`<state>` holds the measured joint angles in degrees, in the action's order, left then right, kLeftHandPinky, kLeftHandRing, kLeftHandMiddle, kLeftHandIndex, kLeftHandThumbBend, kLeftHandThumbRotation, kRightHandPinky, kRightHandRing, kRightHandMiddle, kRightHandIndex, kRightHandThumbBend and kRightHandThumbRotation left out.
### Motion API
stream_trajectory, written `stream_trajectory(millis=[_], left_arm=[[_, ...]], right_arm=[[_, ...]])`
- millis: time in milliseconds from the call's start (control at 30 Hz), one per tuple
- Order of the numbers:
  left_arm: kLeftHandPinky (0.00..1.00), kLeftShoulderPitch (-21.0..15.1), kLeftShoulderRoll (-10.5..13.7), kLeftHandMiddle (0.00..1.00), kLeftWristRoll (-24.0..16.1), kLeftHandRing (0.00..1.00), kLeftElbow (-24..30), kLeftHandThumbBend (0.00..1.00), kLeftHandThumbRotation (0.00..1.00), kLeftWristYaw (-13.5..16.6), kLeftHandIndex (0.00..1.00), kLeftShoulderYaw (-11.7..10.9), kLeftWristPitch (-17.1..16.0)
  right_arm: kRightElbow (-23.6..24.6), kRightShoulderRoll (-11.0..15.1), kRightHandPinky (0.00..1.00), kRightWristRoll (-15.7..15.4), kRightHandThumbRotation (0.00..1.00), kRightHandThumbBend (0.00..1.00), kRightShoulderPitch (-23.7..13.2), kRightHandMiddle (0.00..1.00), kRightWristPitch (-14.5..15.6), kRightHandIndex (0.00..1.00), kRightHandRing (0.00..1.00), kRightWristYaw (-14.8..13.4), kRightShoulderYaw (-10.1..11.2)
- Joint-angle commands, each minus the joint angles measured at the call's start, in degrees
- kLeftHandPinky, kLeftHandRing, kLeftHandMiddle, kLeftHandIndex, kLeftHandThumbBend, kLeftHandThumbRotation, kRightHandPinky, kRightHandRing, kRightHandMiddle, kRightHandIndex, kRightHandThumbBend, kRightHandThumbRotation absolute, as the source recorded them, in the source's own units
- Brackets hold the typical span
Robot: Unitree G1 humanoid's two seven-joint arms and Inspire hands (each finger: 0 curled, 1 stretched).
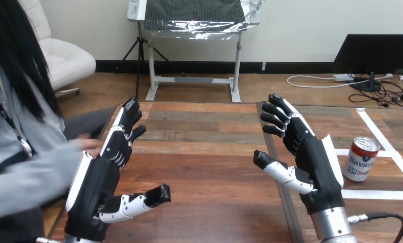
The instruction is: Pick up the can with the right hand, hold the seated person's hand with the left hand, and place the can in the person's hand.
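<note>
Wood-grain tabletop (209, 152), brown planks, both arms reaching in from the near edge.

Nearest, left side: the left hand (95, 187) was raised above the tabletop with its palm turned inward. Its fingers (124, 129) were straight and pointing away, and the thumb stuck out toward the middle. Released, nothing in its grasp.

Nearest, right side: a silver forearm (333, 223) rose to the right hand (315, 162), likewise lifted off the surface. Its palm faced the left hand and its thumb angled inward. Its fingers (277, 114) were loosely bent at the tips but relaxed, closed on nothing. The two hands stood well apart across the middle of the tabletop.

Just past the right hand's outer side stood the can (360, 158), red and white with a silver top. It was upright on the tabletop, near the right hand but clear of it. It sat among strips of white tape (376, 194) stuck to the surface.

Farther back, left side: the person's hand (90, 144) was blurred, just behind the left hand's fingers by the tabletop's side edge. Could not tell whether the two touched.
</note>
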<state>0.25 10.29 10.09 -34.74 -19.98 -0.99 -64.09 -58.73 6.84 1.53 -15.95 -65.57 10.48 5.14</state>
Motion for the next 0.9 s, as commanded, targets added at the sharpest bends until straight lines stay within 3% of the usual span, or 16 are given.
stream_trajectory(millis=[0, 867], left_arm=[[0.91, -1.9, -0.2, 0.99, -1.7, 0.97, 3.7, 1.00, 0.50, 0.6, 0.98, -0.3, -1.6], [0.88, -1.6, -1.3, 0.99, -8.8, 0.96, 3.3, 1.00, 0.50, 6.1, 0.98, -0.8, -2.6]], right_arm=[[3.5, 0.6, 0.80, 2.0, 0.45, 1.00, -2.7, 0.86, -1.2, 0.91, 0.84, 1.5, 0.1], [5.1, 1.2, 0.77, 5.8, 0.36, 1.00, -1.2, 0.85, -1.0, 0.94, 0.83, 5.6, 1.0]])
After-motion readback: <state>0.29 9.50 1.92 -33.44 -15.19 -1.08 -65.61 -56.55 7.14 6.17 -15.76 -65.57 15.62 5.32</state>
